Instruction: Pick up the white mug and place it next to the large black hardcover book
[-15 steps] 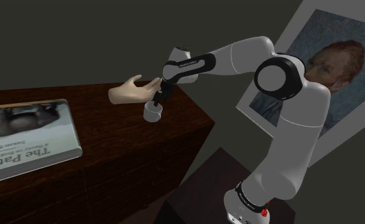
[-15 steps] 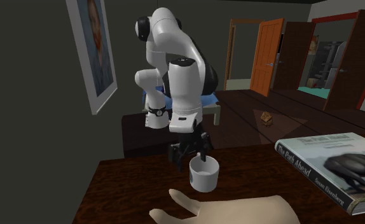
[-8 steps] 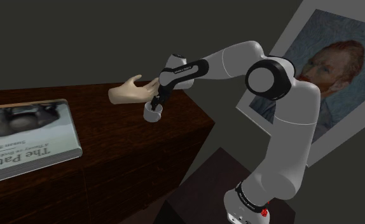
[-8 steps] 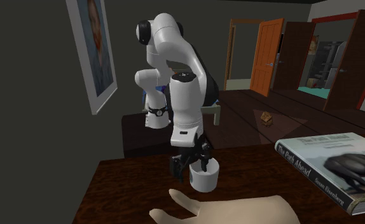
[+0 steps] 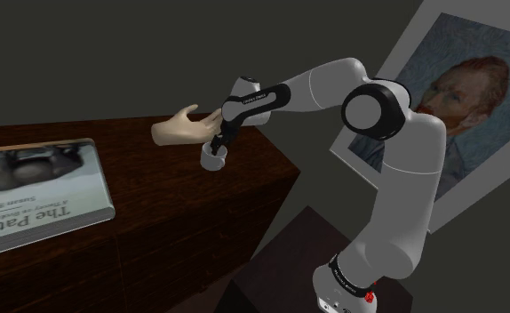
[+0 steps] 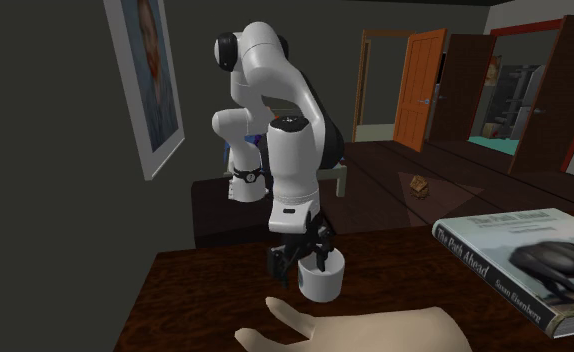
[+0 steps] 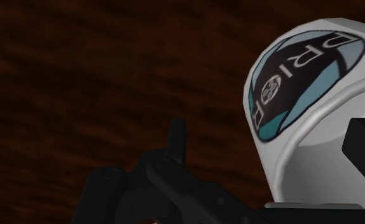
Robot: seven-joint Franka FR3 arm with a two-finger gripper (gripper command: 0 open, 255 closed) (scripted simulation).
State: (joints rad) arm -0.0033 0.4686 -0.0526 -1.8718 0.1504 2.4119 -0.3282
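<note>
The white mug (image 5: 212,160) stands upright on the dark wooden table (image 5: 155,204), near the edge closest to the arm. It bears a round teal and black logo (image 7: 305,79). My gripper (image 5: 219,146) is down at the mug (image 6: 322,280), open, with one finger (image 6: 278,262) outside the wall and the other over the rim. In the wrist view the outer finger (image 7: 177,137) stands apart from the mug (image 7: 315,159). The large hardcover book (image 5: 31,191), grey-covered and titled "The Path Ahead", lies flat at the shoulder view's left. It also shows (image 6: 520,262) in the second exterior view.
A pale model hand (image 5: 184,127) lies on the table just beyond the mug, fingers toward the gripper (image 6: 300,262). The table's edge drops off right beside the mug. A framed portrait (image 5: 462,98) hangs on the wall behind the arm.
Over the last second the gripper came down from just above the mug to astride its wall. Since half a second ago nothing visibly moved.
</note>
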